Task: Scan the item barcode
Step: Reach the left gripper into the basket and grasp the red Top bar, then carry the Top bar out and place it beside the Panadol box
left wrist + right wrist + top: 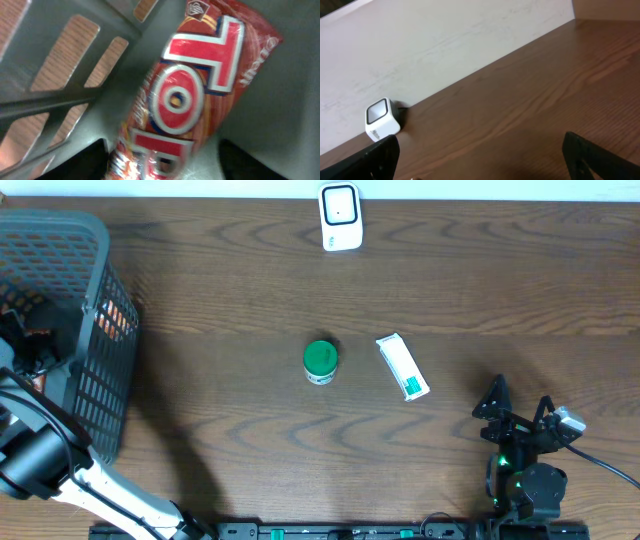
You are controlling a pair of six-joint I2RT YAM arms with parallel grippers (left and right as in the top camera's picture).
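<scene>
My left tool [162, 167] straddled a red packet [190, 100] in the basket [100, 380]; I could not tell if it gripped. My right tool [480, 160] stood wide open, empty.

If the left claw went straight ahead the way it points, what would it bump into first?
Most likely the red snack packet, lying in the grey basket right in front of the left claw. How near it is, the picture does not show clearly.
</scene>
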